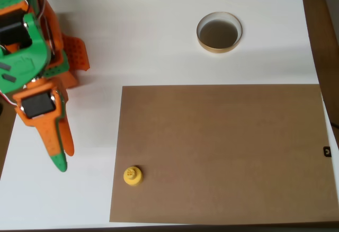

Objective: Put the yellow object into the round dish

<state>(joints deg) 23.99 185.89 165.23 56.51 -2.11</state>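
Observation:
The yellow object (pixel 132 175) is a small knobbed plastic piece standing near the lower left corner of a brown mat (pixel 222 152). The round dish (pixel 219 32) has a tan rim and a dark bottom, and it rests on the white table at the upper middle, far from the yellow piece. My orange and green gripper (pixel 61 155) points downward at the left side of the table, well left of the yellow object. Its fingers are partly open, with nothing between them.
The arm's orange and green body (pixel 32 46) takes up the upper left corner. The white table (pixel 132 41) ends at a brown edge on the right. A small black tag (pixel 327 151) sits at the mat's right edge.

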